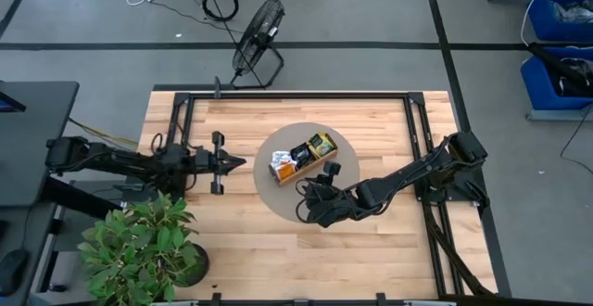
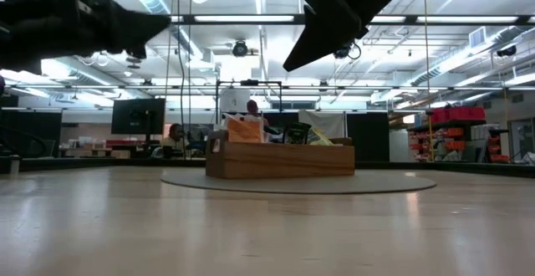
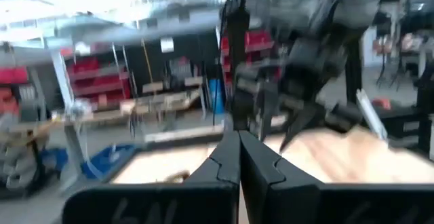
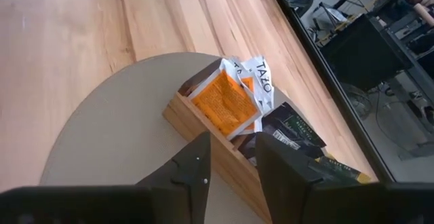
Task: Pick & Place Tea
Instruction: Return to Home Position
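Tea packets standing on edge in the long wooden tray, at the centre of the round grey mat on the wooden table. White packets and orange ones bunched at the tray end nearer the left arm, dark blue-black ones in the middle, yellow-green ones at the other end. Seen past the right wrist: an orange packet leaning against a white one printed TAZO, dark packets in the next compartment along. In the low view, packet tops poking above the tray wall.

Right gripper just beside the tray, on the side toward the table's front edge, above the mat, fingers spread with nothing between them.

Left gripper short of the mat's edge, clear of the tray and pointing toward it, fingers pressed together, holding nothing.

Potted plant at the table's front left corner. Floor fan beyond the back edge. Blue bins on the floor past the back right corner.
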